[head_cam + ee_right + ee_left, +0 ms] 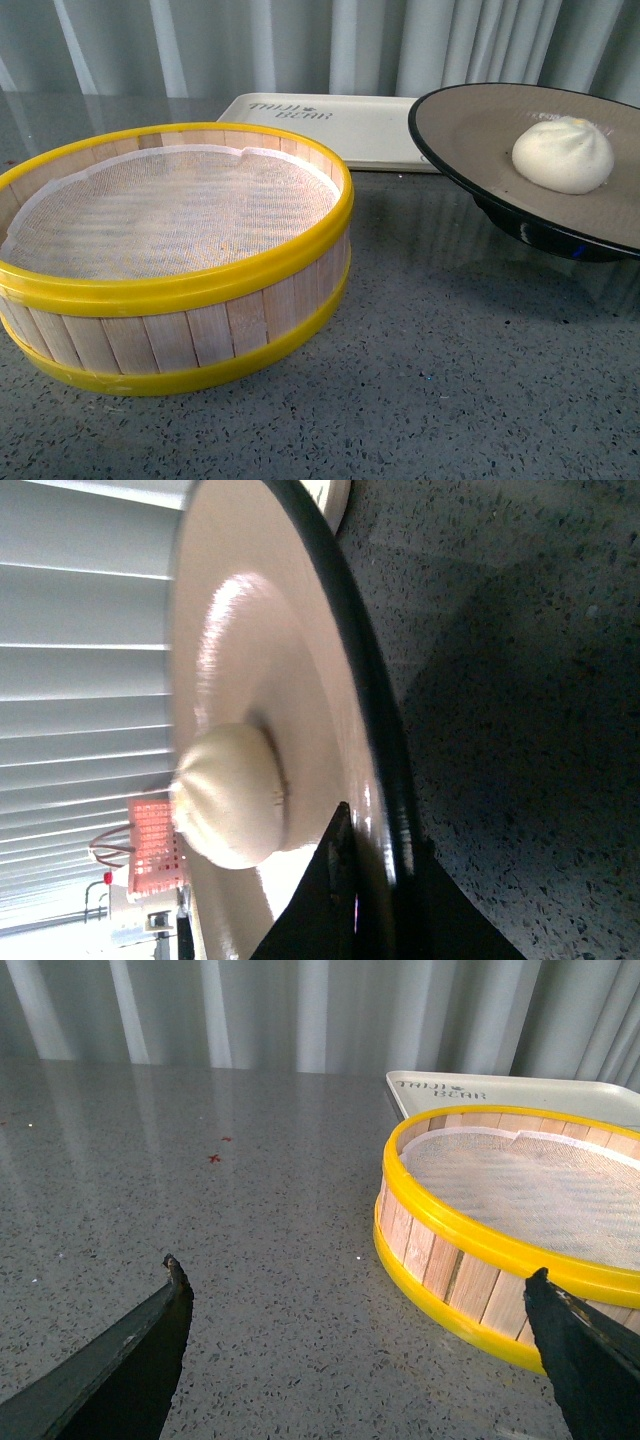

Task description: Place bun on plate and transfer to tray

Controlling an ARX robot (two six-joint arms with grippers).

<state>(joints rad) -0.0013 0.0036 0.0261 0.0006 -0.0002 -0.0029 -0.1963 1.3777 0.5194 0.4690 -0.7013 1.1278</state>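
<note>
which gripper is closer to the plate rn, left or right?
Right. The right gripper has its jaws clamped on the plate at the rim, near the bun. The left gripper is open beside the steamer basket, with no plate in its view.

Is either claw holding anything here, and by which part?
The right claw grips the plate by its black rim, one finger on each face. The bun sits on the plate. The left claw is open and holds nothing.

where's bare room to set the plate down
The tray behind the basket shows bare where visible. The table is free in front of the basket and plate. Crowded at the back, where all three bunch.
</note>
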